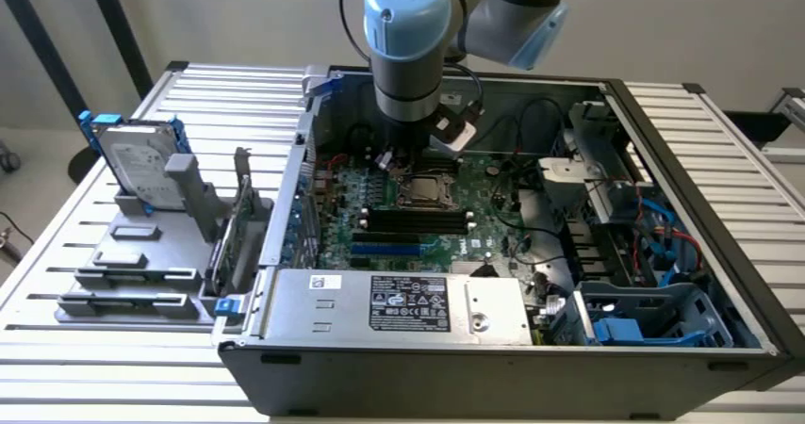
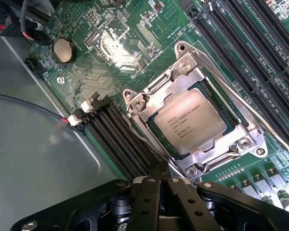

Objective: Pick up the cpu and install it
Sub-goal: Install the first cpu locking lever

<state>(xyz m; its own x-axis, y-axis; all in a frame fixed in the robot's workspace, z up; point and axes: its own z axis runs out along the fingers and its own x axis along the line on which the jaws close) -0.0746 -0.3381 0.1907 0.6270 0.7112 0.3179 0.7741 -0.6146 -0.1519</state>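
Hovering at eleven o'clock of the socket frame (image 2: 189, 69), exterior view, with gripper (image 1: 405, 163) pinched together, empty; cpu (image 2: 191, 121) seemingly seated flat inside, needing no hold.

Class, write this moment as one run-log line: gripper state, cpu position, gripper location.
gripper: shut, holding nothing | cpu: lying in socket frame | location: over motherboard, near socket frame

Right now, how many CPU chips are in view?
1. The cpu sits in the socket frame on the motherboard. Another could be hidden elsewhere inside the computer case.
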